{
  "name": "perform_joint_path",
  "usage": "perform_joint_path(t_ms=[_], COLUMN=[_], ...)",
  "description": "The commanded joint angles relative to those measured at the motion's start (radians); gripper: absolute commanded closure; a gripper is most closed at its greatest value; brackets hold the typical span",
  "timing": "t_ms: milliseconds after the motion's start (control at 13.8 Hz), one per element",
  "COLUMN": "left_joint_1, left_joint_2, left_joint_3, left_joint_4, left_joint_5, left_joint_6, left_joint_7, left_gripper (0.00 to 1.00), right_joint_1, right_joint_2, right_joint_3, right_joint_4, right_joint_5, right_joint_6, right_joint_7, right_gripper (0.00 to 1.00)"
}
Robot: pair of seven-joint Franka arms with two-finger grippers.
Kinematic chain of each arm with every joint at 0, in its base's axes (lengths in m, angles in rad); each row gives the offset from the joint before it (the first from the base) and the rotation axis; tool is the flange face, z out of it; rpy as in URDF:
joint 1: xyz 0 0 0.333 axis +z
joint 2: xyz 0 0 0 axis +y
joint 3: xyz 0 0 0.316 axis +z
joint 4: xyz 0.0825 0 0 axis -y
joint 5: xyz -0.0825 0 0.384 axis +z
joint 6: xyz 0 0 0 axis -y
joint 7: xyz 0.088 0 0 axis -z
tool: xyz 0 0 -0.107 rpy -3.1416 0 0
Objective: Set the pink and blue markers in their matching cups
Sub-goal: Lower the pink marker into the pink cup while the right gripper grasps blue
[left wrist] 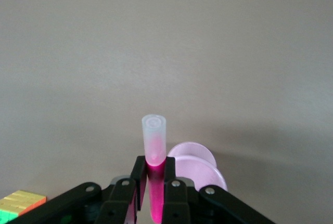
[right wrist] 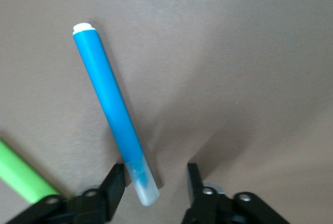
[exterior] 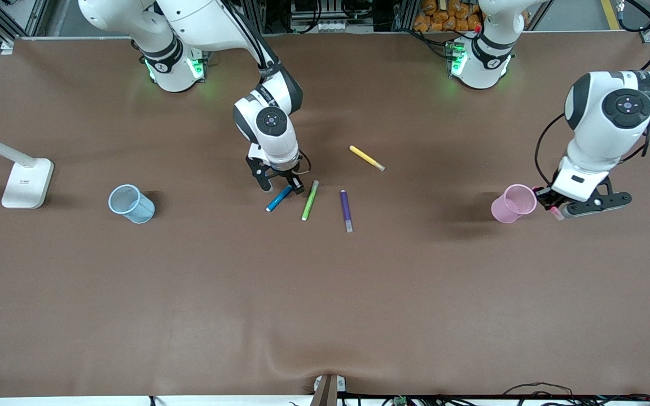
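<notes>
The blue marker (exterior: 279,198) lies on the table in the middle. My right gripper (exterior: 277,185) is low over its upper end and open. In the right wrist view the marker (right wrist: 109,99) has its pale tip between the spread fingers of the right gripper (right wrist: 155,180), close to one finger. My left gripper (exterior: 550,206) is shut on the pink marker (exterior: 555,212), beside the pink cup (exterior: 513,203). In the left wrist view the left gripper (left wrist: 154,171) clamps the marker (left wrist: 154,135) upright, with the cup (left wrist: 200,166) just past it. The blue cup (exterior: 131,204) stands toward the right arm's end.
A lime-green marker (exterior: 310,200) lies close beside the blue one and also shows in the right wrist view (right wrist: 21,174). A purple marker (exterior: 346,210) and a yellow marker (exterior: 367,158) lie nearby. A white lamp base (exterior: 27,183) stands past the blue cup.
</notes>
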Motion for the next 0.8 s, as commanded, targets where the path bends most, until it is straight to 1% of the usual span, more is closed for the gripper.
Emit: perform_joint_path(t_ms=[0,145,291,364,436,582,727], left_joint_1=[0.018,0.019,0.028,0.028,0.028,0.025,0.016], left_joint_2=[-0.008,-0.008,-0.008,-0.008,-0.010,-0.010,-0.008], left_joint_3=[-0.010,-0.010,-0.010,-0.010,-0.012,-0.013,-0.016], left_joint_4=[-0.055,-0.092,-0.119,-0.125,-0.133,-0.138,-0.136], left_joint_5=[-0.015,-0.015,-0.015,-0.015,-0.015,-0.015,-0.013], left_joint_6=[0.084,0.134,0.177,0.183,0.185,0.185,0.185], left_joint_7=[-0.008,-0.009,-0.009,-0.009,-0.011,-0.032,-0.052], left_gripper=[1.00,1.00,1.00,1.00,1.00,1.00,1.00], right_joint_1=[0.014,0.014,0.011,0.008,0.001,-0.007,-0.039], right_joint_2=[0.016,0.010,-0.002,-0.019,-0.046,-0.117,-0.137], right_joint_3=[-0.014,-0.014,-0.014,-0.017,-0.024,-0.078,-0.103], right_joint_4=[0.024,0.024,0.024,0.024,0.026,0.043,0.108], right_joint_5=[-0.027,-0.042,-0.041,-0.041,-0.042,-0.042,-0.039], right_joint_6=[0.000,-0.012,-0.029,-0.063,-0.121,-0.276,-0.464], right_joint_7=[0.025,0.021,0.026,0.028,0.025,-0.001,-0.070], right_gripper=[0.82,1.00,1.00,1.00,1.00,1.00,1.00])
